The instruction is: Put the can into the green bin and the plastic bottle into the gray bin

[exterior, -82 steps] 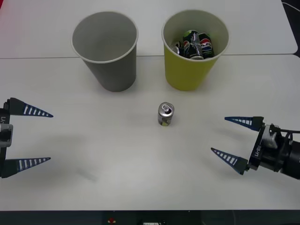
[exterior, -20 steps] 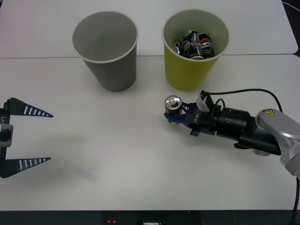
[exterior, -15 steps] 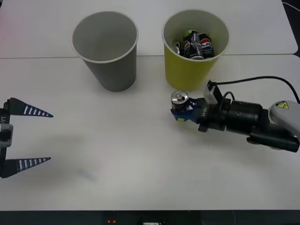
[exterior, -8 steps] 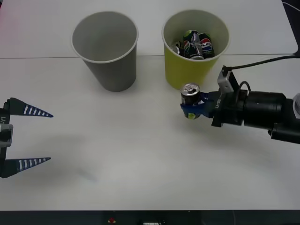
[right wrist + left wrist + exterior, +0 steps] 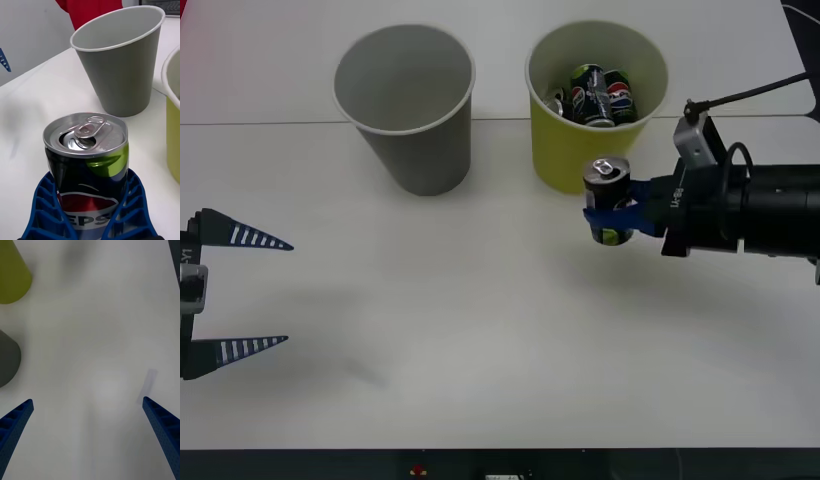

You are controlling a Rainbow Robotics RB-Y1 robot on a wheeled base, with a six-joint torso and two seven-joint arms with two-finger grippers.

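Note:
My right gripper (image 5: 612,212) is shut on the can (image 5: 607,198), a small dark drink can with a silver top, held upright above the table just in front of the green bin (image 5: 595,100). Up close, the can (image 5: 87,165) sits between my blue fingers (image 5: 43,210), its pull tab up and a yellow-green patch on its side. The green bin holds several similar dark cans. To its left stands the gray bin (image 5: 406,105), seen also as the gray bin (image 5: 120,63) beyond the can. My left gripper (image 5: 215,295) waits open at the table's left edge. The plastic bottle is out of view.
The white table (image 5: 440,340) spreads wide between the two arms. A seam (image 5: 270,123) runs across the table behind the bins. The right arm's black forearm (image 5: 760,210) and its cable reach in from the right edge.
My right gripper closed on the can, lifted it off the table and carried it right and back toward the green bin. The left arm stayed still.

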